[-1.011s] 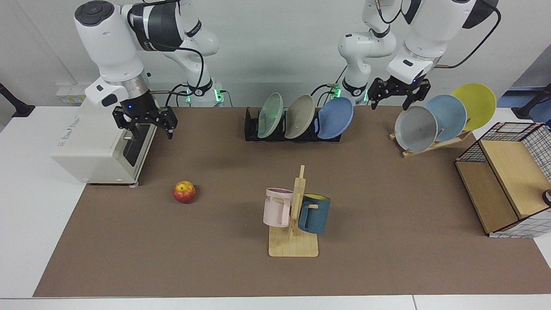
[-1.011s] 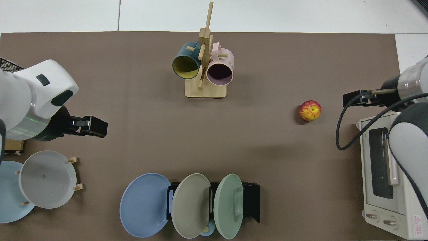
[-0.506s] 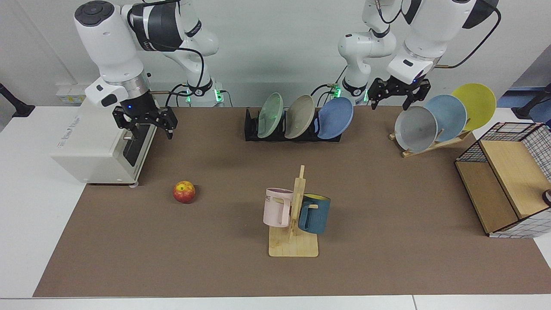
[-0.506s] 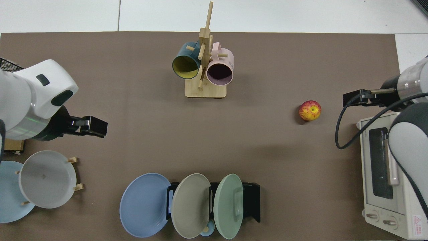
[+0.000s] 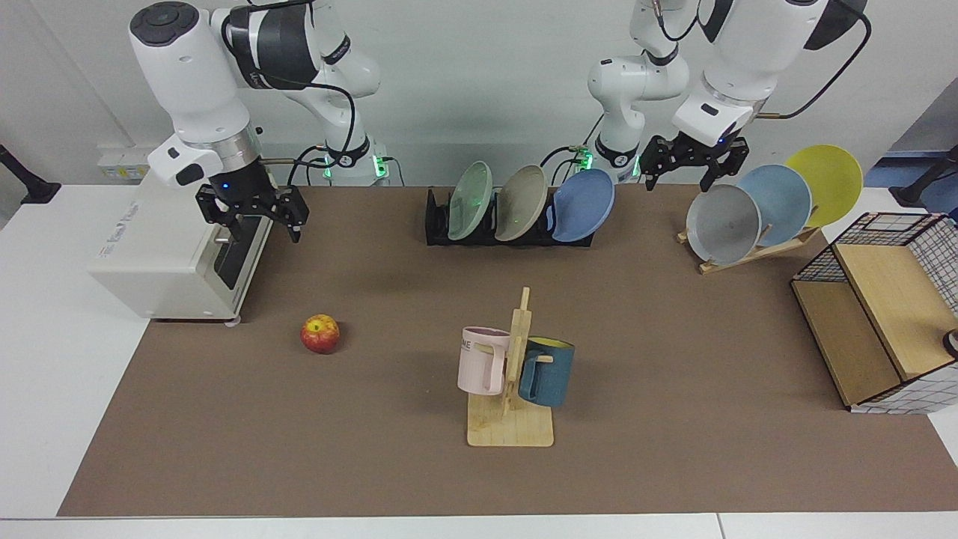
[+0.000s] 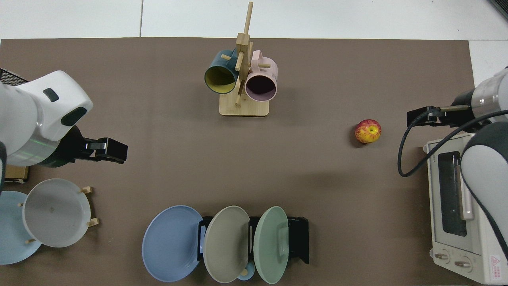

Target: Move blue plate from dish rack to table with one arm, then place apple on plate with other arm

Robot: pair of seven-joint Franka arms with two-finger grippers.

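My left gripper (image 5: 694, 166) hangs spread wide and empty near the blue plate (image 5: 582, 204), which leans in the dish rack (image 5: 438, 218), and I might bump the grey plate (image 5: 522, 203) beside it.

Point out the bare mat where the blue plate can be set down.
Free: the mat between the dish rack, apple and mug tree; also between mug tree and wooden crate. Crowded: around both plate racks.
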